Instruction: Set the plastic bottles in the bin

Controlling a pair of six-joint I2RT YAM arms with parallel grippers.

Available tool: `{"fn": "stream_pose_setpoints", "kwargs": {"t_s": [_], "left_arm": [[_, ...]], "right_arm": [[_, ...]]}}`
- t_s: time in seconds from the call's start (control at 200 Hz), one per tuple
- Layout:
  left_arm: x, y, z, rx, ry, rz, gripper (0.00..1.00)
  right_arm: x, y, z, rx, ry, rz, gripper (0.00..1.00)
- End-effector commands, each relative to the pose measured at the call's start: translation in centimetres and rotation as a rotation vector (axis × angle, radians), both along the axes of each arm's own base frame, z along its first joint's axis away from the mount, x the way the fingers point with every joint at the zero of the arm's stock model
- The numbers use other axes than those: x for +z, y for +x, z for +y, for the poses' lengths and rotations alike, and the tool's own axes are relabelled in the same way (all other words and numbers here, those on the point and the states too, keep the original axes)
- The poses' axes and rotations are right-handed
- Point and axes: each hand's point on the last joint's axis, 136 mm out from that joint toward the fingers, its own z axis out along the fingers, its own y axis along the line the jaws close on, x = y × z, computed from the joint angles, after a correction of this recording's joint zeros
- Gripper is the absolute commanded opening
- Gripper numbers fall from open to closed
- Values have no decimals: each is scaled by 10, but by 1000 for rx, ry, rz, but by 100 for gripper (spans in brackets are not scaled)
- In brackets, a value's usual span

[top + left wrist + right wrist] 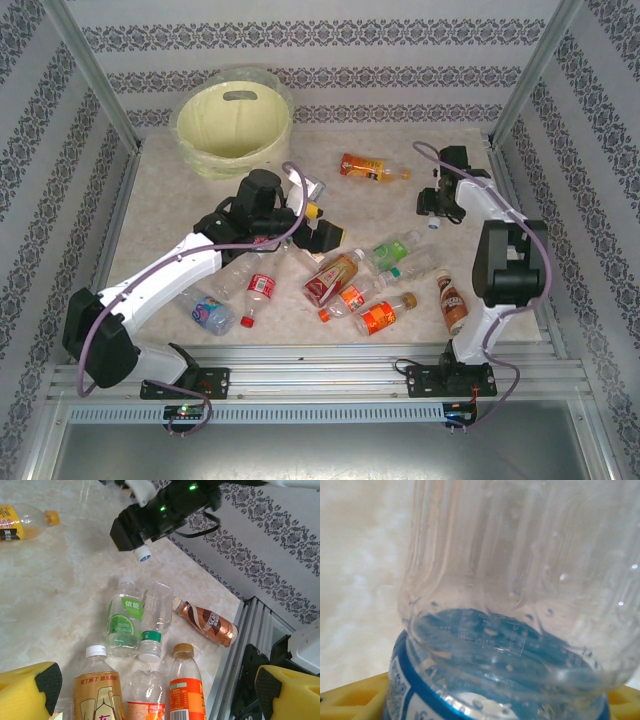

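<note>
The pale-yellow bin [235, 120] stands at the far left. My right gripper [437, 205] is at the far right of the table, shut on a clear bottle with a blue label [510, 605], its yellow pads [350, 700] against both sides. That bottle's blue-and-white cap [143, 554] pokes out below the black gripper. My left gripper [318, 225] hangs open over a cluster of bottles in the middle, with nothing between its pads [30, 690]. Below it lie a green-label bottle [124, 622], a gold tea bottle [97, 690] and an orange-label bottle [186, 690].
A brown coffee bottle [453, 303] lies near the right arm's base. An orange bottle [372, 168] lies alone at the back. A red-label bottle [258, 290] and a crushed blue one [210, 312] lie under the left arm. Metal frame posts and patterned walls bound the table.
</note>
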Motion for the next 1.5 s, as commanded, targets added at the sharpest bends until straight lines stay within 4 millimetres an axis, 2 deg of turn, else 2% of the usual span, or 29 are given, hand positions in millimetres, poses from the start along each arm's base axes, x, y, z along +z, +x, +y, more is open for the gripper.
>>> {"fn": "stream_pose_setpoints", "kwargs": {"t_s": [0.0,0.185,0.39,0.649,1.039,1.379,1.494], "left_arm": [[13,3,-3,12,-58,84,100],[25,19,8,28,-171,185,100],[41,29,23,40,-241,178,100],[43,31,19,5,-312,189,100],[37,36,15,9,-336,240,100],[40,37,11,-14,-380,293,100],[44,37,12,-21,-398,292,92]], "right_arm": [[30,-4,34,65,89,-102,65],[72,-26,99,233,218,-234,64],[114,-62,163,412,449,-354,63],[140,-111,231,605,666,-376,63],[158,-154,280,762,762,-376,63],[167,-168,296,821,790,-389,63],[165,-168,298,827,795,-381,63]]}}
